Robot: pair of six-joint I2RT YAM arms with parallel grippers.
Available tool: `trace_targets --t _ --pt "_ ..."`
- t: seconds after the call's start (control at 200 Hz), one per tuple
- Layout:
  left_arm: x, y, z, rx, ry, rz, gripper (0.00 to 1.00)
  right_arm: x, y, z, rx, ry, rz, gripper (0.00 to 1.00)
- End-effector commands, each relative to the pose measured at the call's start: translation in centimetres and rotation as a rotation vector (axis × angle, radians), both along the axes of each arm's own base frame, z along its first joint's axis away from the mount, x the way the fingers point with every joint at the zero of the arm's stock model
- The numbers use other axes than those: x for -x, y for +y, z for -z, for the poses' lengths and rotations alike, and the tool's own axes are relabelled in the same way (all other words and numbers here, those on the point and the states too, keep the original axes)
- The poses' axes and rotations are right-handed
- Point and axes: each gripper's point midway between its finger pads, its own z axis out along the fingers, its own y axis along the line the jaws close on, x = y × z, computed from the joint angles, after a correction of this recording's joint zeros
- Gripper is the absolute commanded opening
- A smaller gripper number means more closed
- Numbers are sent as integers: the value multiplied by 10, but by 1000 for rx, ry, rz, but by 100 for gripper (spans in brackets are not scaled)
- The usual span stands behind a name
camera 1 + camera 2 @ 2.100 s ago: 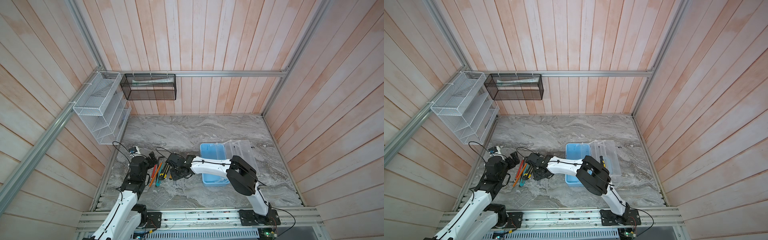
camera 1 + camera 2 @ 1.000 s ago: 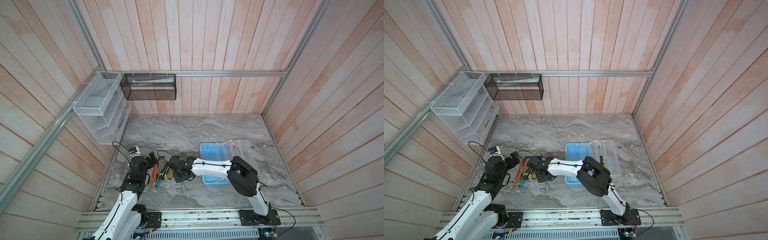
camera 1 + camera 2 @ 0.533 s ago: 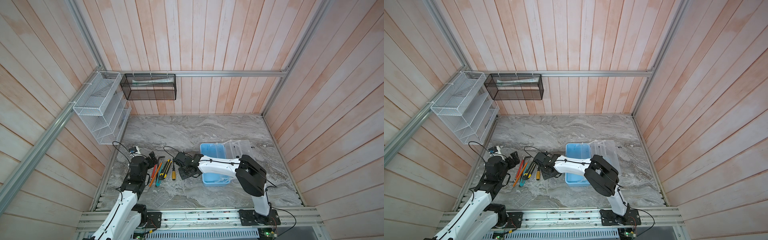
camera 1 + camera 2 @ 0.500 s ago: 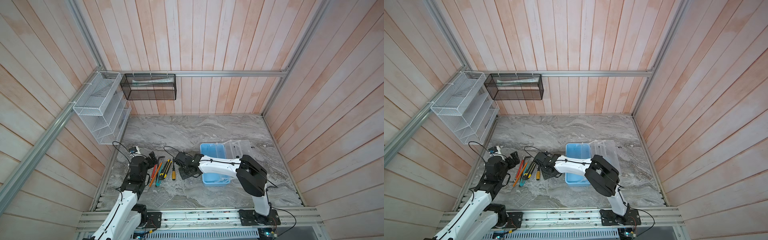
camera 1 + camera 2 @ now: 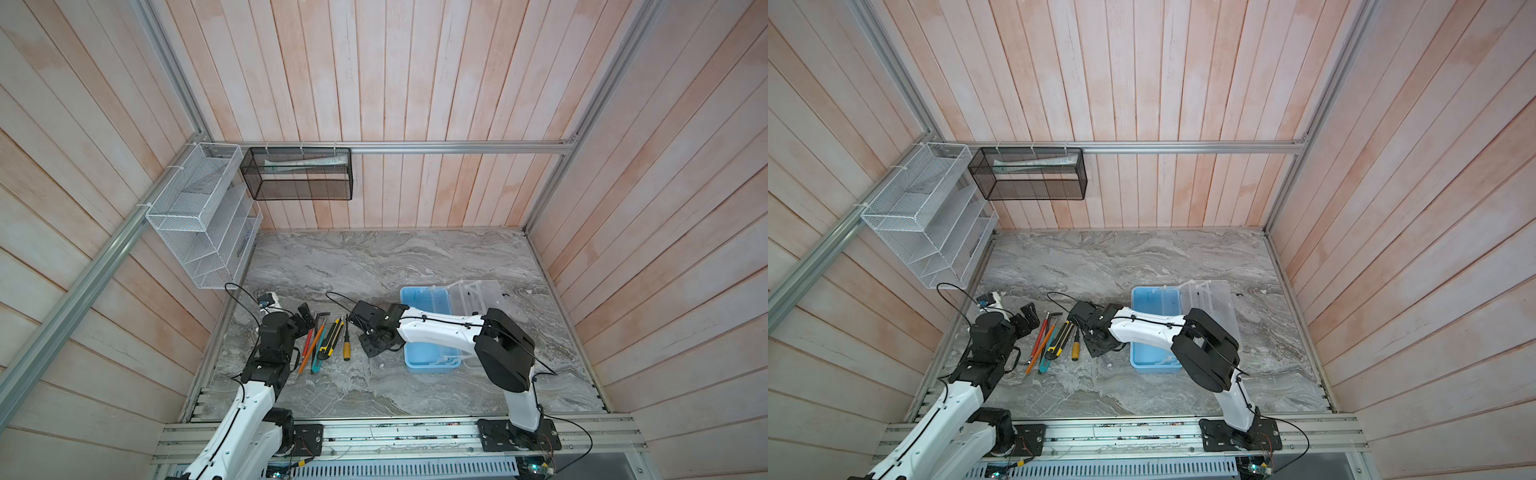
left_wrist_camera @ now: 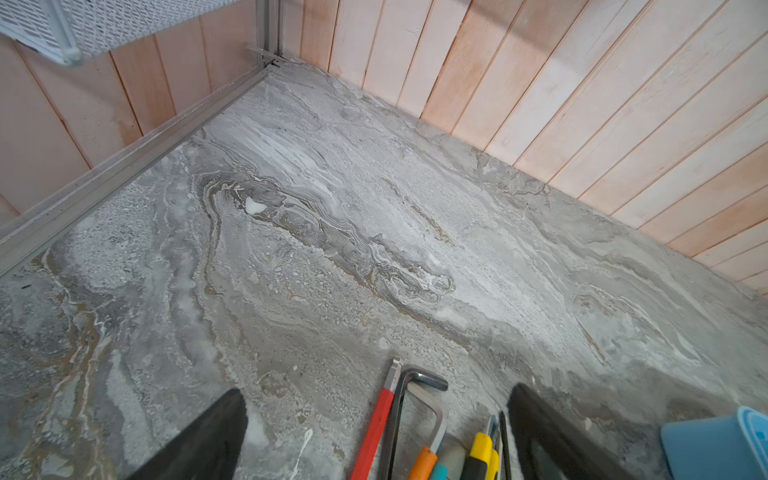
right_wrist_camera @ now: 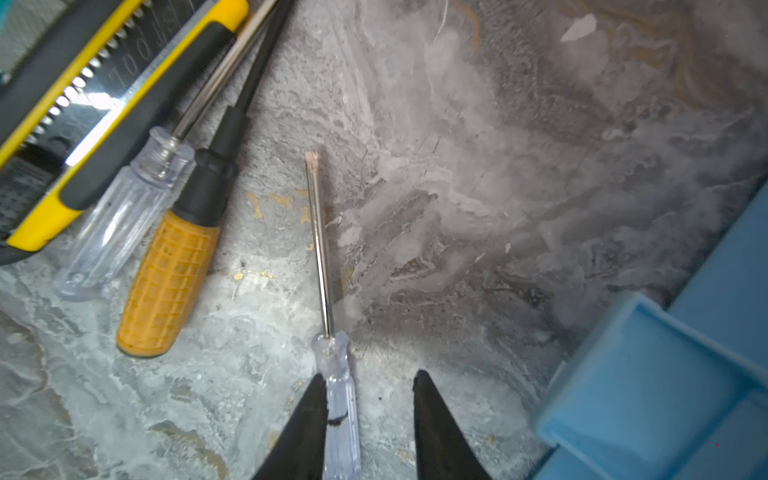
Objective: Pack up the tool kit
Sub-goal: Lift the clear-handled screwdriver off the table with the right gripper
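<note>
- The right gripper is released: its jaws stand apart around the small screwdriver. The clear handle touches one finger, with a gap to the other. The handle's end is cut off at the frame edge.
- In both top views this gripper sits low over the table, and the small screwdriver is too small to make out there.
- The left gripper is released, with its jaws wide and nothing grasped. Only its fingertips show in the left wrist view.
- The case stands open on the table at 3 o'clock from the right gripper. The right arm crosses it and hides part of the inside.
- The lid lies back at 3 o'clock from the blue base. It is see-through, so its edges are hard to trace.
- A row of tools lies at 9 o'clock from the right gripper: the orange screwdriver, the cutter, the pencils and a hex key.
- A teal item lies beside the cutter; its kind cannot be told.
- A second clear-handled screwdriver lies between the cutter and the orange screwdriver. It shows clearly only in the right wrist view, where the cutter is cut off.
</note>
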Motion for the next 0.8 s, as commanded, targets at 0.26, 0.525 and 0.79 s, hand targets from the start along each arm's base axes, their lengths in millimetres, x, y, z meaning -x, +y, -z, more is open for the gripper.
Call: trace_targets --t 0.26,0.525,0.79 --pt "2 1 2 -2 -3 0 100 14 0 23 82 43 -14 37" --pt "2 1 2 -2 -3 1 100 20 -3 34 89 65 -7 36" --pt "2 1 3 -4 -1 2 100 19 -8 40 116 56 11 23"
